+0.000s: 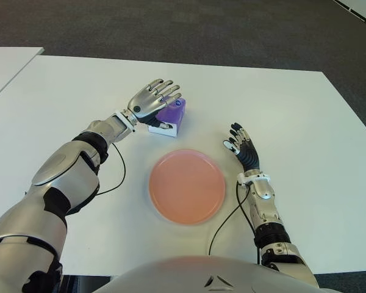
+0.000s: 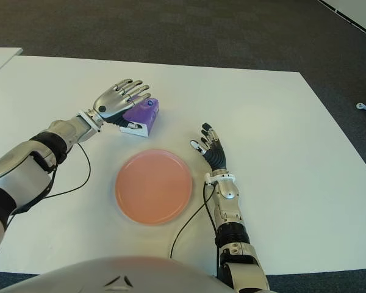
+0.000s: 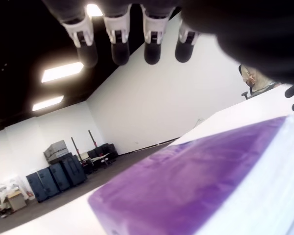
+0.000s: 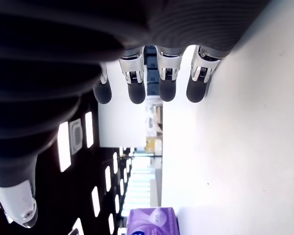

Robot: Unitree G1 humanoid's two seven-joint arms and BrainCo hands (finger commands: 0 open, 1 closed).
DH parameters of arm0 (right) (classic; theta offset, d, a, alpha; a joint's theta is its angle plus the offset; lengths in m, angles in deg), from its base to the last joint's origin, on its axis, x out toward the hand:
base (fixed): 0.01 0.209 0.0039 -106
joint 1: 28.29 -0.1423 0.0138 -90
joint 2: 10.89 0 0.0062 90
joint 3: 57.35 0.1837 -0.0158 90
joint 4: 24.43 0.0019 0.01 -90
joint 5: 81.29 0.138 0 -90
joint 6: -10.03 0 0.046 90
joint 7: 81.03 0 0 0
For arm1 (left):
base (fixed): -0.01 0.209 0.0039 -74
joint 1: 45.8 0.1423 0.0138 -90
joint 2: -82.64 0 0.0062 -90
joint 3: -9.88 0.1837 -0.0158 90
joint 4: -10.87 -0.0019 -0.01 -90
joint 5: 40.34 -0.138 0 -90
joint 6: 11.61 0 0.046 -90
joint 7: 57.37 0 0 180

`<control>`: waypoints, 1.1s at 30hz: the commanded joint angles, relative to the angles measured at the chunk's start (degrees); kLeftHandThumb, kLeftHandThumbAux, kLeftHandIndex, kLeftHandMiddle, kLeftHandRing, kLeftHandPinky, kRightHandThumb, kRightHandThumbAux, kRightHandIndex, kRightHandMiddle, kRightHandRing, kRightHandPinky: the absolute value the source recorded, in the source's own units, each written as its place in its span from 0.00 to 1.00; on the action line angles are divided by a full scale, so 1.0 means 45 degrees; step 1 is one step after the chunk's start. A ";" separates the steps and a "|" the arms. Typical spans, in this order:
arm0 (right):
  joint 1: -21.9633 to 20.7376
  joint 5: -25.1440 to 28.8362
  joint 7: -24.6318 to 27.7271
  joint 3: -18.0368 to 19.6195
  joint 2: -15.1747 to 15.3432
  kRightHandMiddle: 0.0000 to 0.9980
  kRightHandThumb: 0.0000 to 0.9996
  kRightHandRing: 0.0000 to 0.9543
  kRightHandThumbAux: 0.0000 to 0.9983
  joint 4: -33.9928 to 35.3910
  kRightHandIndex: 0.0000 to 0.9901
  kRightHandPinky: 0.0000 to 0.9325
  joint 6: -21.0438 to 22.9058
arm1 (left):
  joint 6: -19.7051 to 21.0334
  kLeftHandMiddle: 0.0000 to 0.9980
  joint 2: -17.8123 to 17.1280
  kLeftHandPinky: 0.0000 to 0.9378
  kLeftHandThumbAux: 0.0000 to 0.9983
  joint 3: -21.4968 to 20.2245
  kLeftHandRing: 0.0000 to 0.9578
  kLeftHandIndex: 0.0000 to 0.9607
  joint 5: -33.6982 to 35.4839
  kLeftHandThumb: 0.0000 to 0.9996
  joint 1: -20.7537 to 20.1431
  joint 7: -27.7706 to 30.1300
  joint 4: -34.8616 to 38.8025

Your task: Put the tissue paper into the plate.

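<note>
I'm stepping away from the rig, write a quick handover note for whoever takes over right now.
Left hand: fingers spread, above the purple tissue pack, not yet closed on it.
Right hand: open, holds nothing, to the right of the plate.
Pink plate: on the white table, nothing in it; the pack sits beyond it.
Done: approach only.
Left: grasp the pack, carry it to the plate, release.

White table point(image 1: 293, 110) on dark carpet point(image 1: 171, 24).
</note>
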 commanded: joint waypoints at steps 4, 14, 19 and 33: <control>0.1124 0.0013 -0.0051 -0.0053 -0.0125 0.05 0.01 0.00 0.62 -0.0692 0.00 0.00 0.1319 | -0.0789 0.00 -0.0149 0.00 0.27 0.0625 0.00 0.00 -0.0434 0.08 0.0740 0.0558 -0.0046; 0.1228 0.0017 0.0066 -0.0107 -0.0071 0.05 0.01 0.00 0.61 -0.0570 0.00 0.00 0.1413 | -0.1220 0.00 -0.0461 0.00 0.26 0.1498 0.00 0.00 -0.1014 0.02 0.1066 0.2243 -0.0590; 0.1213 0.0030 0.0110 -0.0114 -0.0048 0.04 0.02 0.00 0.62 -0.0619 0.00 0.00 0.1435 | -0.0909 0.00 -0.0293 0.00 0.27 0.1602 0.00 0.00 -0.1026 0.01 0.1111 0.2836 -0.0806; 0.1238 0.0077 0.0121 -0.0109 -0.0093 0.06 0.03 0.01 0.62 -0.0578 0.01 0.00 0.1526 | -0.0385 0.00 0.0159 0.00 0.29 0.1586 0.00 0.00 -0.0730 0.02 0.1169 0.4015 -0.1146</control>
